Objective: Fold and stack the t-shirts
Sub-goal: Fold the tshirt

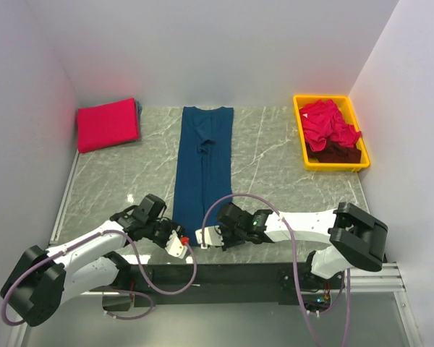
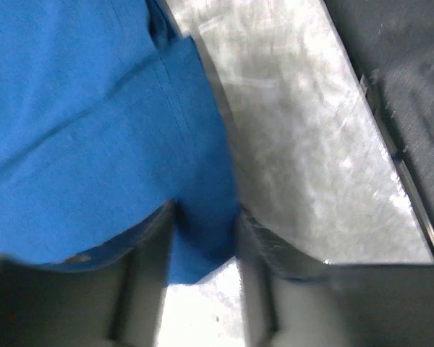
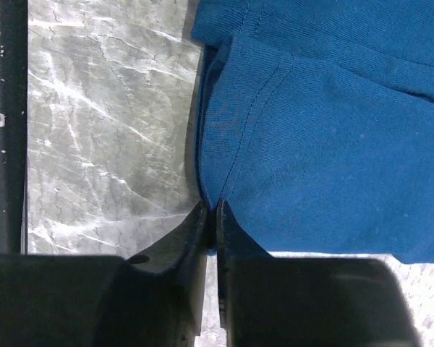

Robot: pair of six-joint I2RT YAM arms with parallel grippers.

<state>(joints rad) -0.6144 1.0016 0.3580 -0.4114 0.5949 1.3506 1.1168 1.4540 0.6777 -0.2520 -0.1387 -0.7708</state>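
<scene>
Top external shows the grey table [image 1: 275, 181] with the navy t-shirt [image 1: 202, 166] laid down its middle as 1 long, narrow strip. The yellow bin [image 1: 299, 130] at the far right holds the unfolded red-pink and maroon shirts [image 1: 329, 126]. 1 folded red shirt [image 1: 107, 124] lies at the far left.

Both grippers sit at the strip's near end. The left gripper [image 1: 179, 242] has its fingers apart, astride a near corner with cloth between them. The right gripper [image 1: 202, 237] has its fingers nearly together on the very edge of the other corner.

That right hold looks thin, so the hem could slip out on lifting. The left may catch only 1 layer. Uneven lifting would skew the strip or spring its side folds open.
</scene>
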